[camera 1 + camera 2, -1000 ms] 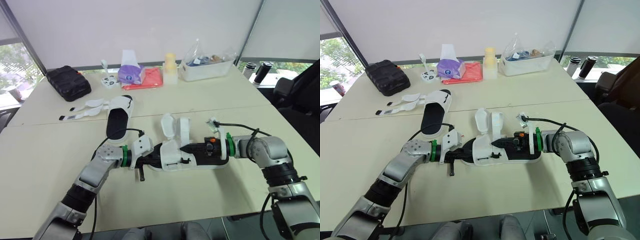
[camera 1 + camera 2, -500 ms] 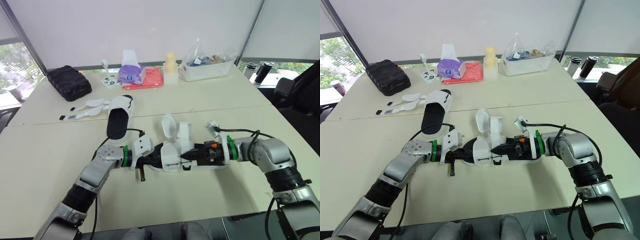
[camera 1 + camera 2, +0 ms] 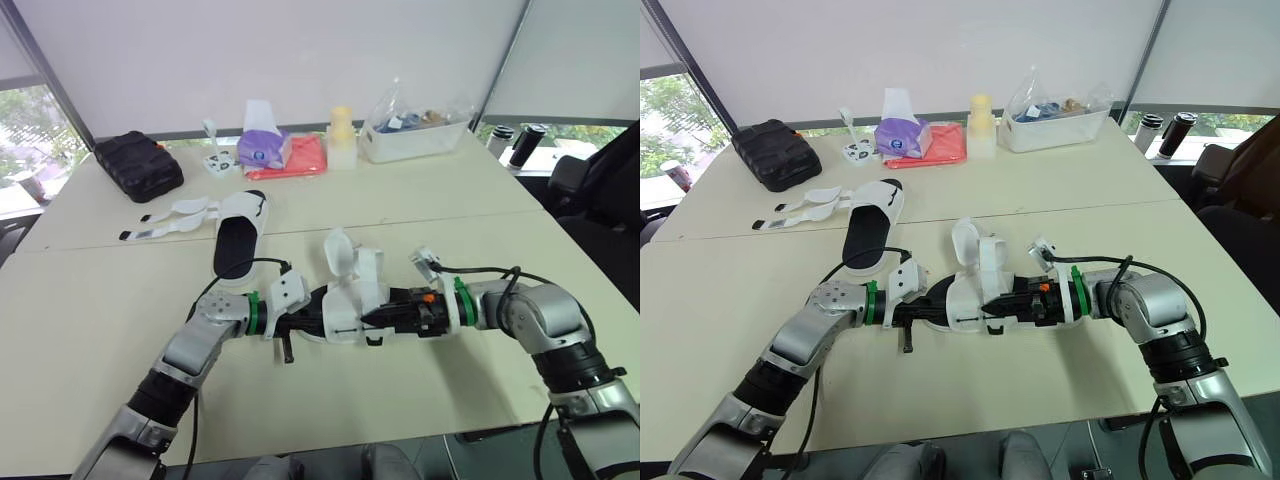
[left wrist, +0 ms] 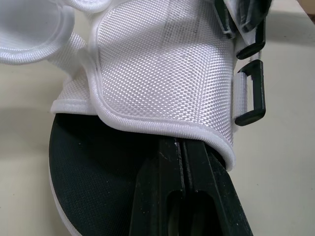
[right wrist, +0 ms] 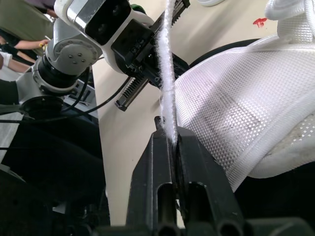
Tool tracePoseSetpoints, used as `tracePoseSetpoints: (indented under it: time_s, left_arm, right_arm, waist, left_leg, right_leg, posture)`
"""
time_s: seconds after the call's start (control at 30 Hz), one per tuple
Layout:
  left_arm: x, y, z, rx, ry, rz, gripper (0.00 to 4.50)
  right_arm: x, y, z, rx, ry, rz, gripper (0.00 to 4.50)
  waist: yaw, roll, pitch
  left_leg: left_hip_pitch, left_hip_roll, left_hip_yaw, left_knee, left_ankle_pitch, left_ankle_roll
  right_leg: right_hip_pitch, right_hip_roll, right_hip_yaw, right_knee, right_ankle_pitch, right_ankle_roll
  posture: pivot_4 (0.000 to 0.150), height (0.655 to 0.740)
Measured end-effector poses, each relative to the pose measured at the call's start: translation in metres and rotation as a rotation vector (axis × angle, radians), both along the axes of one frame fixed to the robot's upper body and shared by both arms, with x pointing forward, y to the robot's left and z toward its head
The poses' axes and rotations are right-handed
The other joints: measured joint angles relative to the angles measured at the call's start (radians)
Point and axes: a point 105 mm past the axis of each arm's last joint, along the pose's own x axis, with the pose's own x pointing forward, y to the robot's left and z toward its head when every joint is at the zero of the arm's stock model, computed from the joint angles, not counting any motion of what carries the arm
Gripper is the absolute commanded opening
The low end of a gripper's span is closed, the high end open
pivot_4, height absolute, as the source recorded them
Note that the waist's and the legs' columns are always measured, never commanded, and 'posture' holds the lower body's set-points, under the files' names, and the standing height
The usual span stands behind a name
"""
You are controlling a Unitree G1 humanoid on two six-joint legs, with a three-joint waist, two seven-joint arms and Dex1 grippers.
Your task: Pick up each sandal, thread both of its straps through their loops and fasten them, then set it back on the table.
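Left gripper (image 4: 181, 147): clamped tight on the sandal (image 3: 345, 302), fingertips tucked under the white mesh upper. It holds the sandal between the two grippers, on or just over the table (image 3: 400, 400); I can't tell which.
Right gripper (image 5: 167, 135): pinched down on the strap (image 5: 166, 73), which runs up from its fingertips and back over the sandal toward the far side of the table.
Loops (image 4: 250, 93): two black ones just to one side of the left fingertips, empty as far as I can tell.
Doing it well: I'd keep the strap flat and taut and steer its tip at the loop mouth. The left should hold firm so the sandal doesn't twist.
Since a second ago: the right gripper has moved a little toward the front edge of the table.
Other sandal (image 3: 238, 238): well beyond the left gripper, straps loose.
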Motion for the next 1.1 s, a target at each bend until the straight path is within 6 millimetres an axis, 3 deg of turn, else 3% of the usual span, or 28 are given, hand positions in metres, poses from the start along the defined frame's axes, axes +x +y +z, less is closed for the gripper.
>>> tracePoseSetpoints:
  time_s: [0.17, 0.37, 0.53, 0.63, 0.8, 1.1]
  left_arm:
    - [0.001, 0.000, -0.001, -0.002, 0.002, 0.005, 0.00]
    - [0.002, 0.000, -0.001, 0.000, 0.002, 0.001, 0.00]
    - [0.002, 0.000, -0.001, -0.002, 0.002, -0.001, 0.00]
    - [0.003, -0.001, -0.001, -0.003, 0.002, -0.001, 0.00]
    - [0.003, -0.001, -0.001, -0.004, 0.002, 0.001, 0.00]
    - [0.002, -0.001, -0.001, -0.007, 0.002, 0.007, 0.00]
  right_arm:
    - [-0.002, 0.001, 0.003, 0.011, -0.021, 0.022, 3.57]
    - [0.008, -0.008, 0.028, 0.096, 0.004, -0.068, 3.57]
    - [0.016, -0.001, 0.036, 0.141, 0.008, -0.102, 3.57]
    - [0.020, 0.003, 0.031, 0.148, 0.028, -0.124, 2.75]
    - [0.023, 0.001, 0.030, 0.144, 0.023, -0.150, 0.25]
    - [0.013, 0.002, 0.022, 0.113, 0.027, -0.129, 0.11]
  waist:
    - [0.000, 0.000, 0.000]
    - [0.000, 0.000, 0.000]
    - [0.000, 0.000, 0.000]
    - [0.001, 0.000, 0.000]
    - [0.000, 0.000, 0.000]
    - [0.000, 0.000, 0.000]
  left_leg:
    - [0.001, 0.000, 0.000, 0.000, 0.000, 0.000]
    - [0.001, 0.000, 0.000, 0.000, 0.000, 0.000]
    - [0.000, 0.000, 0.000, 0.000, 0.000, 0.000]
    - [0.000, 0.000, 0.000, 0.000, 0.000, 0.000]
    - [0.000, 0.000, 0.000, 0.000, 0.000, 0.000]
    - [0.000, 0.000, 0.000, 0.000, 0.000, 0.000]
  right_leg:
    - [0.001, 0.000, 0.000, 0.000, 0.000, 0.000]
    - [0.001, 0.000, 0.000, 0.000, 0.000, 0.000]
    - [0.001, 0.000, 0.000, 0.000, 0.000, 0.000]
    - [0.000, 0.000, 0.000, 0.000, 0.000, 0.000]
    - [0.000, 0.000, 0.000, 0.000, 0.000, 0.000]
    - [0.000, 0.000, 0.000, 0.000, 0.000, 0.000]
  posture:
    - [0.150, 0.7400]
    - [0.150, 0.7400]
    - [0.150, 0.7400]
    - [0.150, 0.7400]
    - [0.150, 0.7400]
    - [0.150, 0.7400]
